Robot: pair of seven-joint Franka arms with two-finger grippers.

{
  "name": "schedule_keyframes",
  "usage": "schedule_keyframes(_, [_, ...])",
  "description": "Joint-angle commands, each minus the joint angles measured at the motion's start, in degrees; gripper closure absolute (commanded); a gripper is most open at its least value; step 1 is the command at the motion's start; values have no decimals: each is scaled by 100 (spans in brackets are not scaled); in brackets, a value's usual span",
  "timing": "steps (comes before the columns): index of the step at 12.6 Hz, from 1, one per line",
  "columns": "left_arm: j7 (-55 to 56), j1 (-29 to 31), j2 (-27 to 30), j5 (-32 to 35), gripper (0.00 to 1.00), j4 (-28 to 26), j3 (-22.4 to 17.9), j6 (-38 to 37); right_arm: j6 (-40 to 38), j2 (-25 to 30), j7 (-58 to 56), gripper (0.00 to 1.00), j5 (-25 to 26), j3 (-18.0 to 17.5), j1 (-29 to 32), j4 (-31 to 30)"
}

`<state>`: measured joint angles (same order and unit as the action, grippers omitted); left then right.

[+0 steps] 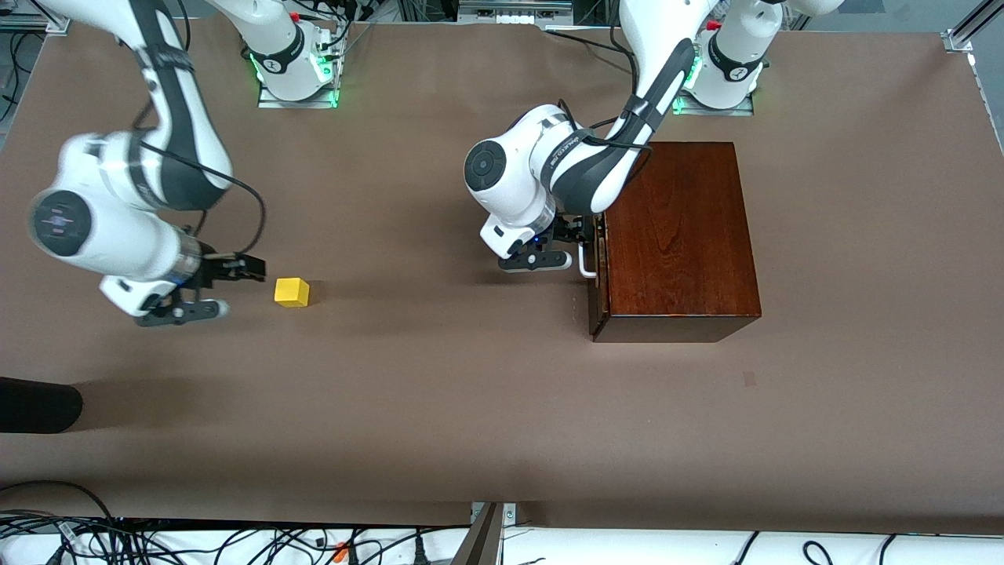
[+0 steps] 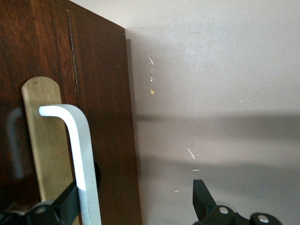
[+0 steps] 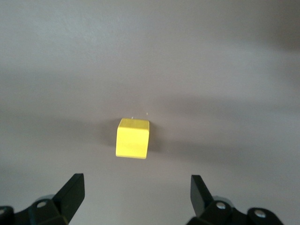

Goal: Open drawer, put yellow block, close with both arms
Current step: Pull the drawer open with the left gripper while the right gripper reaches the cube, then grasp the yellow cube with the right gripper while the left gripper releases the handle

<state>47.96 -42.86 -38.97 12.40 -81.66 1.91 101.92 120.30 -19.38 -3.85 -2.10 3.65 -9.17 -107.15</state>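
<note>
Drawer point(image 1: 599, 271): shut, flush in the front of a glossy dark mahogany box point(image 1: 678, 235) toward the left arm's end of the brown table point(image 1: 471, 408). White U-shaped bar handle point(image 1: 585, 261) on the drawer front, over a pale brass-coloured plate point(image 2: 44, 140) in the left wrist view.

Left gripper point(image 1: 558, 246): right at the drawer front, fingers spread wide, bracketing the handle. One black finger point(image 2: 65, 206) passed under the white bar point(image 2: 79, 154) against the dark wood, the other finger point(image 2: 202, 201) stood clear over bare table beside the box. Not clamped on the bar; contact with it could not be told.

Yellow block point(image 1: 292, 292): small bright cube, resting flat on the table toward the right arm's end, well apart from the box.

Right gripper point(image 1: 216, 290): well above the table just beside the block, pointed toward it, fingers fully apart and holding nothing. Seen from the right wrist, block point(image 3: 132, 138) lay ahead of both black fingertips point(image 3: 72, 187), centred on the gap, not yet between them and untouched.

Black rounded object point(image 1: 35, 404) lay at the table edge near the front camera, at the right arm's end.
</note>
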Motion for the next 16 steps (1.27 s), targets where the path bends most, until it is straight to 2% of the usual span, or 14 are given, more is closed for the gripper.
schedule_keyframes(1, [65,-82,-137,-860,0,220,90,329,1132,-74,-20,0,-168,-110,-5,-770])
schedule_keyframes(5, [65,-117,-119,-1424,0,405,90,390,1802,-329,-11,0,-309,-110,-5,-1184])
schedule_keyframes(9, [214,-205,-128,-1776,0,554,99,539,2138,-566,-2,1,-528,-136,-5,-1378])
schedule_keyframes(11, [319,-249,-128,-1846,0,590,99,557,2147,-628,-11,6,-564,-137,-5,-1370])
schedule_keyframes(12, [328,-258,-128,-1890,0,590,99,557,2147,-628,-11,14,-564,-137,-5,-1370])
schedule_keyframes(14, [328,-284,-128,-1882,0,581,99,697,2129,-628,-28,46,-564,-137,-5,-1335])
schedule_keyframes(16, [328,-311,-154,-1890,0,572,90,750,2103,-628,-63,72,-564,-137,3,-1300])
